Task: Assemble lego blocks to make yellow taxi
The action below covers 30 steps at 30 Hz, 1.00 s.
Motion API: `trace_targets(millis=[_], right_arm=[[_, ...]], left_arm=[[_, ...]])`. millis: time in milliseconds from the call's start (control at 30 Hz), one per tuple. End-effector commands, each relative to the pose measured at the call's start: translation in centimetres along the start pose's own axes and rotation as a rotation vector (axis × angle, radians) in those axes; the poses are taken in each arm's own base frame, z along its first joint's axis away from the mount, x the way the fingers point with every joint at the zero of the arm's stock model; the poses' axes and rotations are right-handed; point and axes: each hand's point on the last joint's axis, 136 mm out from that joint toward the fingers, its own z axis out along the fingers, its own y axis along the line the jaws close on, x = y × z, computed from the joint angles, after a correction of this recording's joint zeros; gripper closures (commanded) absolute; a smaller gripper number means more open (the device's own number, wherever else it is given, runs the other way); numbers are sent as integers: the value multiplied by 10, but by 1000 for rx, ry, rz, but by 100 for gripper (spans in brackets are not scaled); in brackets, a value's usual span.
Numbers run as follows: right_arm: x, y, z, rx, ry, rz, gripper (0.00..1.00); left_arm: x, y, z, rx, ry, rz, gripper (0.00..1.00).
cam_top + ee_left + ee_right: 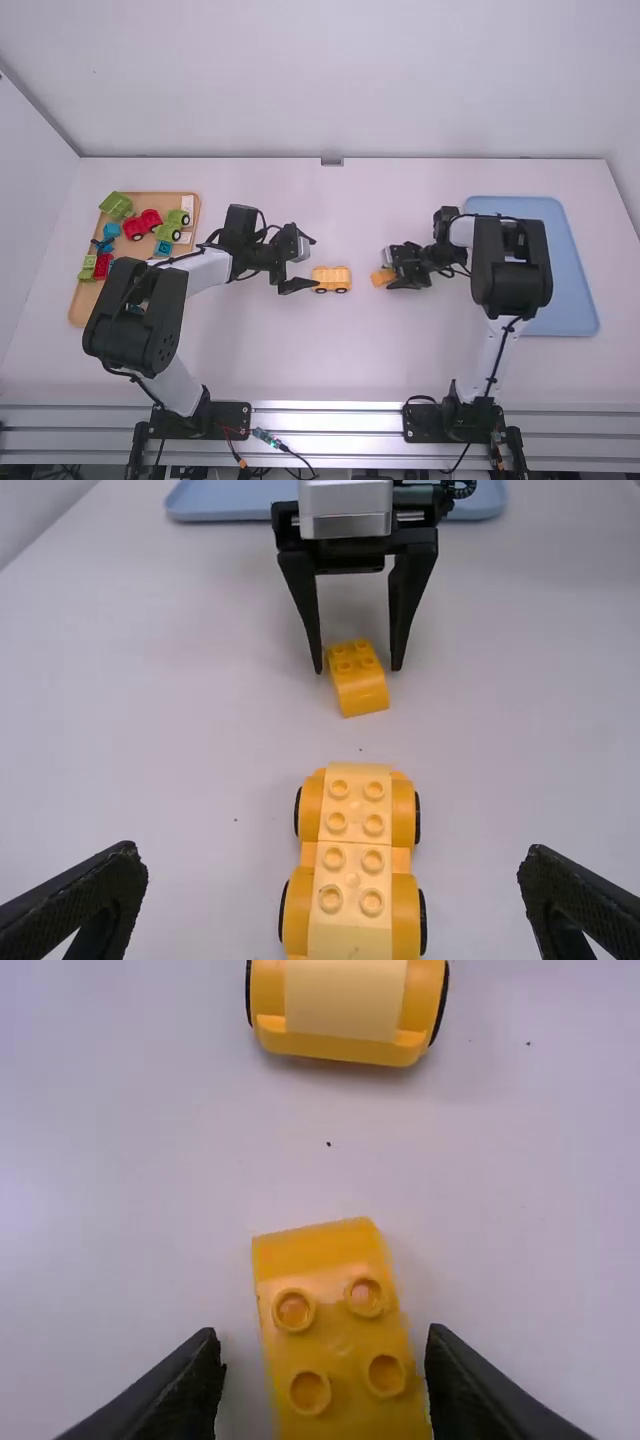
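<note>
While the yellow car stands on the white table, the left gripper is observed just beside it, fingers spread wide; right of the car, apart from it, the right gripper has parted fingers astride a yellow block

High view looks down; nearer wrist views overlap.
</note>
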Motion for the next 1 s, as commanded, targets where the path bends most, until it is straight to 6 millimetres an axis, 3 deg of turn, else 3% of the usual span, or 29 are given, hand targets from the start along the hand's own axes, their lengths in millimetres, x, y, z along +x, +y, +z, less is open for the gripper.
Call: trace_targets(millis=[0, 533, 967], right_arm=[[0, 6, 1, 5, -61, 27, 48], [-13, 7, 8, -5, -101, 39, 55], [-6, 7, 15, 28, -102, 83, 57]], left_arm=[[-2, -5, 1, 16, -13, -12, 1], [5, -18, 2, 60, 11, 35, 1], [5, -19, 2, 62, 11, 36, 1]])
